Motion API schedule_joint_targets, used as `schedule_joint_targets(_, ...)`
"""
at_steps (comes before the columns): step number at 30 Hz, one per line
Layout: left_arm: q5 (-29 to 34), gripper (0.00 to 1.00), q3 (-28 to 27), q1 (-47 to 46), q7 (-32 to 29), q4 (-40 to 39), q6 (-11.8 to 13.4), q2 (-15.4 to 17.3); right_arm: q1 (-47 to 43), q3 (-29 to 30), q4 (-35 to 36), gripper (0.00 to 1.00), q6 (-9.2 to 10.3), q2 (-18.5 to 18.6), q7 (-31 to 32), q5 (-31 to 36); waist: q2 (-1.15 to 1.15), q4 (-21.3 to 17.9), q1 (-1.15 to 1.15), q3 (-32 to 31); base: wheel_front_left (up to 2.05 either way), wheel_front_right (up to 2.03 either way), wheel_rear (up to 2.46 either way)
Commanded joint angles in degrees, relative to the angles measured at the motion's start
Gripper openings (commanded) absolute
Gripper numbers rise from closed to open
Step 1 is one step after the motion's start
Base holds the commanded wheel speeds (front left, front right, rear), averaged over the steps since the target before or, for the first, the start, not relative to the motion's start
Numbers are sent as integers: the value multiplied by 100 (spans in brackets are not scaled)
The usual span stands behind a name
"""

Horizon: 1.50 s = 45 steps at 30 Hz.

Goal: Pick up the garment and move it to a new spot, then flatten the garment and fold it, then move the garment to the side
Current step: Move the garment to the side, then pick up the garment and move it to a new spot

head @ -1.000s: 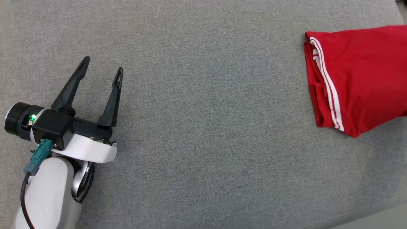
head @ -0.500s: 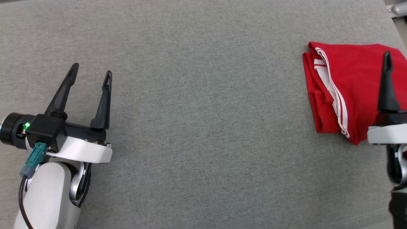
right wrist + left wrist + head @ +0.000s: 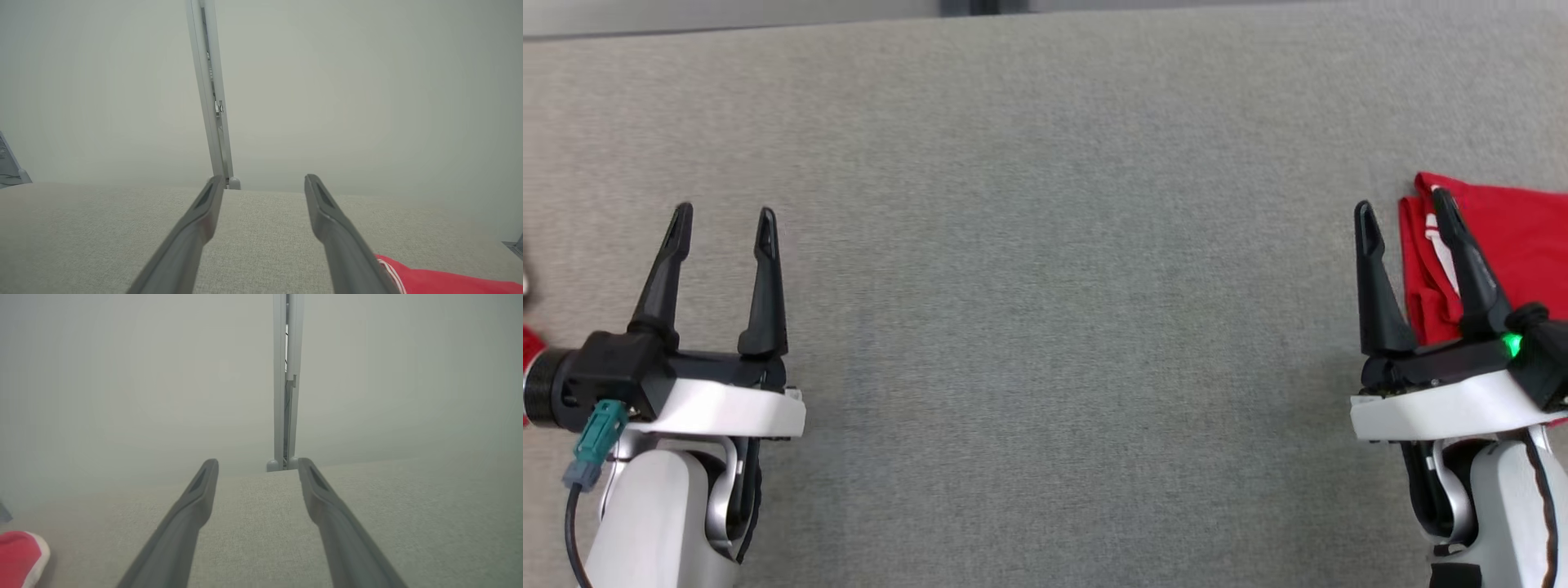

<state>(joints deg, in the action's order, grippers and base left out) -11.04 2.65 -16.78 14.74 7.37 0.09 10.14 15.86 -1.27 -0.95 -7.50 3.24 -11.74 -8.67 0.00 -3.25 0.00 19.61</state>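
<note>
Grey table (image 3: 1045, 327) | garment (image 3: 1519, 237): folded, at right edge | my left claw (image 3: 724, 212), right claw (image 3: 1403, 202): both spread, empty | I judge: withdraw high, don't snag the fold.

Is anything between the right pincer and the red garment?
Nothing visible does. The open right pincer sits at the left edge of the folded red garment in the head view, with no object between them.

I am seeing a grey cloth table (image 3: 1045, 286) lying under the left claw (image 3: 725, 214). Past the claw's tips a pale wall (image 3: 122, 375) is standing, and a thin grey post (image 3: 288, 396) is running up it. A small red thing (image 3: 18, 555) is sitting off to the claw's left.
</note>
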Motion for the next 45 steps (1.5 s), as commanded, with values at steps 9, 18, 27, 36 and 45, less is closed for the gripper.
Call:
schedule_joint_targets(9, 35, 100, 8, 557, 35, -84, -75, -114, -553, 38, -163, 100, 0, -20, 107, -17, 0, 422, 0, -758, 0, 0, 0)
schedule_joint_targets(18, 219, 100, 69, 925, 33, 6, -80, -86, -1092, 225, -216, 100, 0, -19, 244, 46, 0, 407, 0, -1192, 0, 0, 0)
schedule_joint_targets(27, 212, 100, 131, 1279, 15, 97, -51, -73, -1534, 333, -149, 100, 0, -21, 368, -52, 0, 338, 0, -1531, 0, 0, 0)
schedule_joint_targets(36, 147, 100, 146, 1312, -28, 140, -5, -61, -1602, 387, -60, 100, 0, -21, 400, -30, 0, 371, 0, -1554, 0, 0, 0)
schedule_joint_targets(45, 106, 100, 170, 1280, -41, 140, 58, -41, -1600, 450, -49, 100, 0, -21, 398, -61, 0, 403, 0, -1521, 0, 0, 0)
